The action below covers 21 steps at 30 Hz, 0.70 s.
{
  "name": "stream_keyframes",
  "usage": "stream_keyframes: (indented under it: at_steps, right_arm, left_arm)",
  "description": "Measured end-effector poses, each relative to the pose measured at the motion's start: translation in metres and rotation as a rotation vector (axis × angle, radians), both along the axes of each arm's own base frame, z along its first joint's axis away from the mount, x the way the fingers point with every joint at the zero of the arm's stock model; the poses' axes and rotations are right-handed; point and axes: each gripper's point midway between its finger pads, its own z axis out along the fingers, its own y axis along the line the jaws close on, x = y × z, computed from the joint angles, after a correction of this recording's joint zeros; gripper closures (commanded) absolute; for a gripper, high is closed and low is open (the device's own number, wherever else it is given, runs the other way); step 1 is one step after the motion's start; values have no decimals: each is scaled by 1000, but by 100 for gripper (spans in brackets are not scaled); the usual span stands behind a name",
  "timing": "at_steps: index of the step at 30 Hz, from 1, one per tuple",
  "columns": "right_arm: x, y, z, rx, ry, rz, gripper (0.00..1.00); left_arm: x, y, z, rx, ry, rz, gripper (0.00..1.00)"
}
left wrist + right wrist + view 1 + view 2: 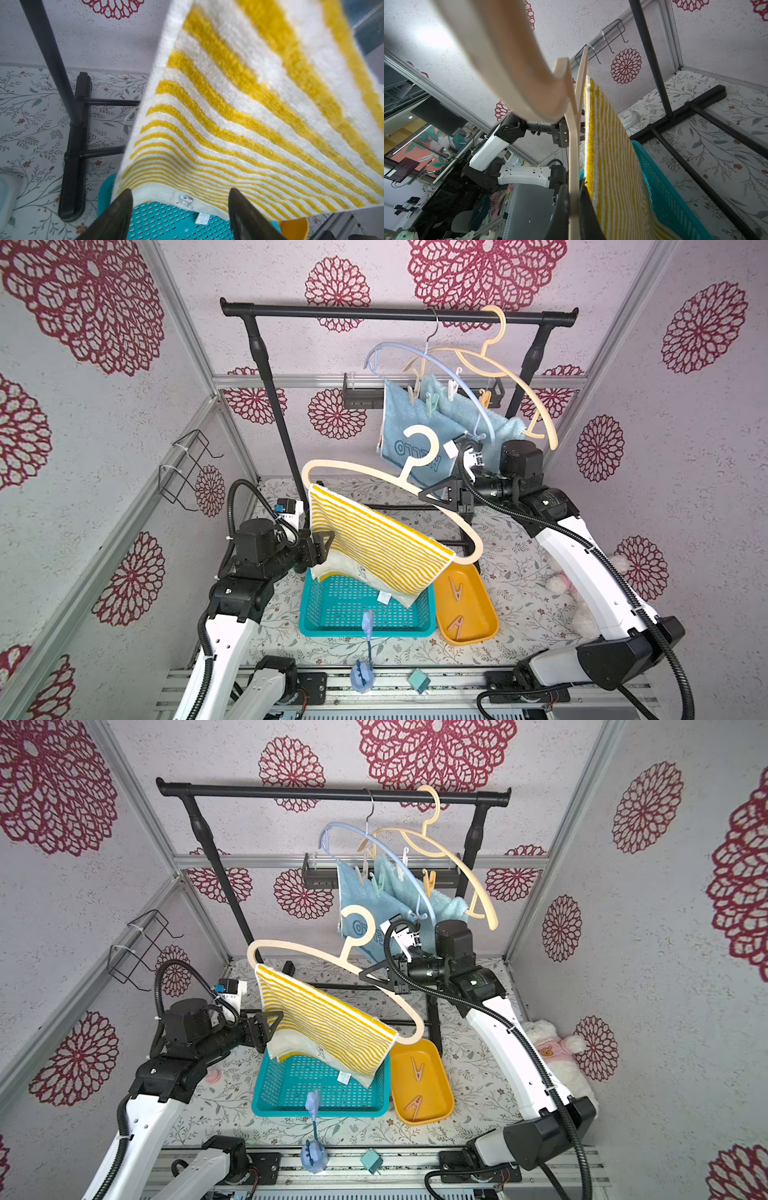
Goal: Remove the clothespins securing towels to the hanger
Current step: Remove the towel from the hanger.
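A black rack (399,315) stood at the back of a floral cloth (511,572). In front of it, a teal basket (407,620) sat just beside an orange-yellow tray (482,610). A wire holder (189,472) hung on the left wall. A white plush (552,1048) lay by the right wall. A small teal block (417,679) sat on the front rail.

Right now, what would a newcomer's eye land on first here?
The yellow-and-white striped towel, draped over a cream hanger that the right gripper is shut on, hangs mid-scene above the teal basket, with the open left gripper at its left edge. Behind, clothespins hold two light blue towels up below the black rail, and two more lie in the yellow tray beside the basket.
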Motion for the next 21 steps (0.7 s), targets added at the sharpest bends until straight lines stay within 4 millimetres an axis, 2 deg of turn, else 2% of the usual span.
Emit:
stream_keyframes:
  at_steps: [4,8,14,16,18,21]
  right_arm:
    - [-1,0,1,3,8,7,100]
    - [-2,0,1,5,16,10,100]
    - [-2,0,2,9,18,10,100]
    - [-2,1,5,16,13,12,100]
    - [-2,1,7,23,7,16,100]
    - [-3,1,8,27,7,19,100]
  left_arm:
    - [7,9,0,12,-13,34,25]
    - [8,18,11,22,-65,57,19]
    - [15,5,19,0,-86,-27,19]
    - [18,1,14,-7,-72,-59,23]
    - [20,-4,10,-14,-61,-90,31]
    - [19,-10,12,-28,-69,-132,58]
